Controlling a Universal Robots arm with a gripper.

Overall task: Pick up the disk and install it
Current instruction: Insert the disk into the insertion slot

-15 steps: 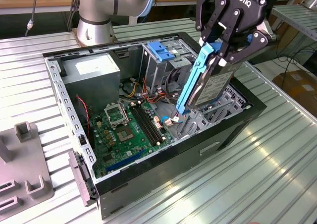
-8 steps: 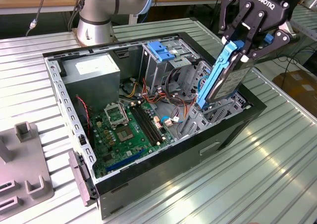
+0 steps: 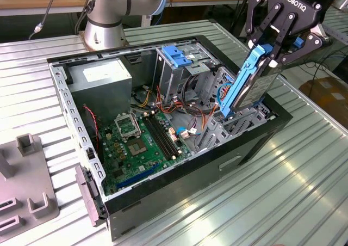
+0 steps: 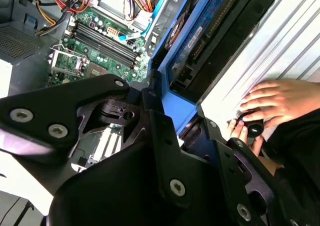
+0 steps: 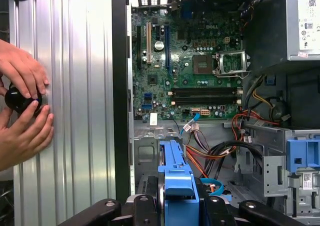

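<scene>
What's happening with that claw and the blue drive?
Gripper shut on disk. Disk tilted, lower end inside case. Person's hands on table outside case, apart from disk.

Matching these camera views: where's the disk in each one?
Exterior view: disk tilted over the case, toward the exterior view's right.
Second wrist view: disk edge-on beside the motherboard.
First wrist view: disk end-on, nearer than the motherboard.
Shared landmark: green motherboard.
</scene>
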